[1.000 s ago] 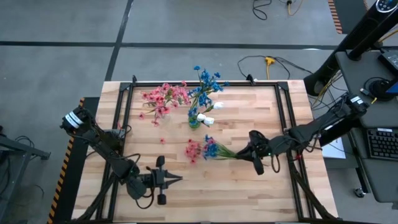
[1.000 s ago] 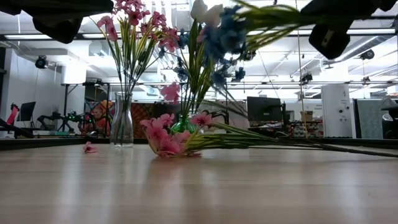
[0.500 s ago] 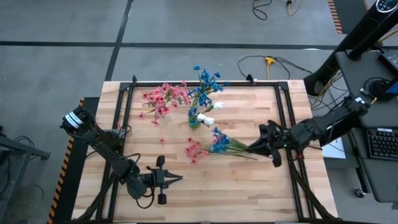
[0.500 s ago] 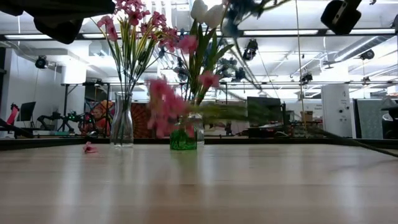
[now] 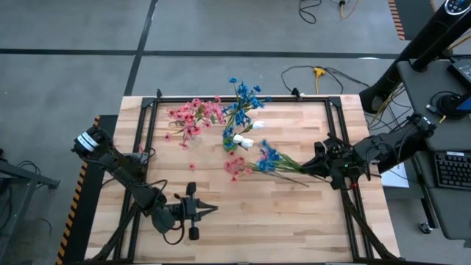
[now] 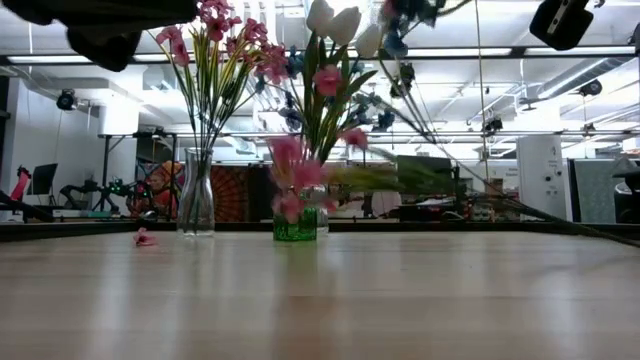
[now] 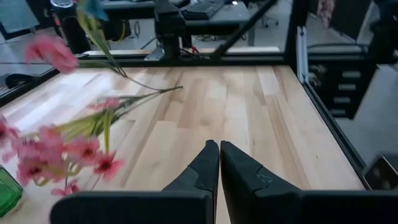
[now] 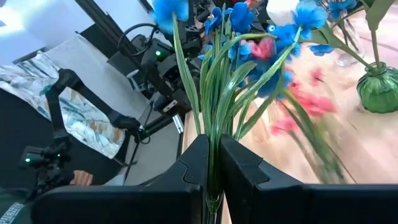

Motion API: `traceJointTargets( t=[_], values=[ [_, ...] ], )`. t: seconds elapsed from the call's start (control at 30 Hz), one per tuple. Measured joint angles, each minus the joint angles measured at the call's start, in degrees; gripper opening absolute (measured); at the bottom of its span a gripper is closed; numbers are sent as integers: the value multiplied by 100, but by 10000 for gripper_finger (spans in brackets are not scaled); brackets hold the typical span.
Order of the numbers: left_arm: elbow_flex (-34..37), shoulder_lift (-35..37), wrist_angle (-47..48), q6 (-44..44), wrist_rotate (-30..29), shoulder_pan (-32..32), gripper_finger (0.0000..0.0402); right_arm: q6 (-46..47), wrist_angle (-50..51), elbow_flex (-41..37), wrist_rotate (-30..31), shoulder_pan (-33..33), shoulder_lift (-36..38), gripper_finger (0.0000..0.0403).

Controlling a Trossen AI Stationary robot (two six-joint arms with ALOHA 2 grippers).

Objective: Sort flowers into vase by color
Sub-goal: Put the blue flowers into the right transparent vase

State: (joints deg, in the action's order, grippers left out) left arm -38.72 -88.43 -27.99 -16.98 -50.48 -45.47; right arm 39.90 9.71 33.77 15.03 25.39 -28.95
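Observation:
My right gripper [image 5: 322,164] [image 8: 213,155] is shut on a bunch of sprigs with blue blossoms [image 5: 266,156] and pink blossoms [image 5: 235,165], right of the table's middle. The bunch's pink blossoms also show in the low view [image 6: 290,178] and the left wrist view [image 7: 74,152]. A clear vase [image 6: 196,195] of pink flowers [image 5: 193,114] and a green vase [image 5: 230,144] [image 6: 295,224] of blue and white flowers stand at the far middle. My left gripper [image 5: 211,209] [image 7: 219,155] is shut and empty near the front edge. My right gripper pinches several thin green stems [image 8: 214,134] of the bunch between its two fingers, near the stems' lower ends. The fingers come level from the table's right side, in line with the stems. The bunch juts out toward the table's left, roughly level and clear of the table top.
A loose pink blossom [image 5: 182,145] [image 6: 145,238] lies on the table near the clear vase. A black frame [image 5: 147,140] runs along the table's left, far and right edges. Bare wood lies between the two grippers.
My right gripper has gone toward the table's right edge and a little toward the far edge, rising with the bunch. The bunch, whose pink blossoms rested on the table, is lifted clear, and its blossoms now hang nearer the green vase.

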Motion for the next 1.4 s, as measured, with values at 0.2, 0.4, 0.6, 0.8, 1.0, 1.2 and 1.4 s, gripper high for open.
traceJointTargets(
  t=[0.2,0.4,0.6,0.8,1.0,1.2,1.4],
  values=[
    [2,-292,-857,386,97,382,27,-3,-8,29,-2,13,-5,28],
    [-152,-885,-2055,1154,151,768,109,-83,-14,29,-2,13,-85,28],
    [-880,-1547,-2216,2032,122,1065,189,-158,-15,29,-9,13,-285,28],
    [-1565,-2109,-2212,2069,-593,1429,222,-332,-153,29,-111,23,-432,28],
    [-1899,-2462,-2283,1922,-715,1771,223,-616,-316,29,-201,24,-459,28],
    [-1974,-2566,-2372,1925,-669,2097,223,-914,-314,29,-199,24,-461,28],
    [-1971,-2558,-2400,1929,-102,2398,223,-1080,-314,29,-199,24,-461,28]
  ],
)
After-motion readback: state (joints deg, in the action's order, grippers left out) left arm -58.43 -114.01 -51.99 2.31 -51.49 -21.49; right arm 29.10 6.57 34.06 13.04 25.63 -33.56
